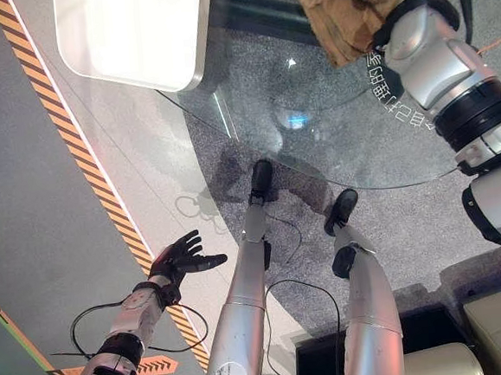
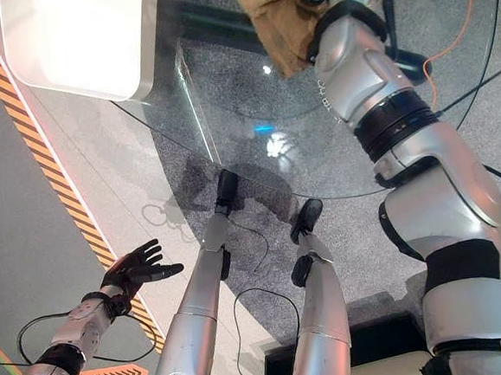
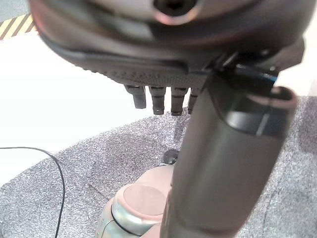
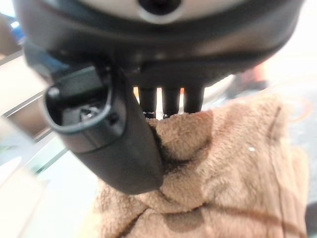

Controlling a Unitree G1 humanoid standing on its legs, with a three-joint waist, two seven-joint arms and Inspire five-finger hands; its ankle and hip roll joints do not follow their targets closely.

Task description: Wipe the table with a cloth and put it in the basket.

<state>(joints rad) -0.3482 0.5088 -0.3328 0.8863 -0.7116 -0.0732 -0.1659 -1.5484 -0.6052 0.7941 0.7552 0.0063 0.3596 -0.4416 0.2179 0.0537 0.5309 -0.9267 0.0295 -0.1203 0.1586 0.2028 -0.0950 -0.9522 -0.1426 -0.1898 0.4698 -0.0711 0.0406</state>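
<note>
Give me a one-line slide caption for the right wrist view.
Right hand pinching the brown cloth on the glass table, thumb and fingers closed into its folds.

right hand (image 4: 124, 144): fingertips buried in cloth (image 4: 223, 163) | cloth cut off at top edge in head views | white bin (image 1: 134, 32) cut off at top edge

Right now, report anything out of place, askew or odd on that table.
Nothing looks spilled or damaged. The brown cloth lies bunched and rumpled on the glass table rather than spread flat, because the right hand is gripping a fold of it. The left hand hangs open beside the table, away from the work.
</note>
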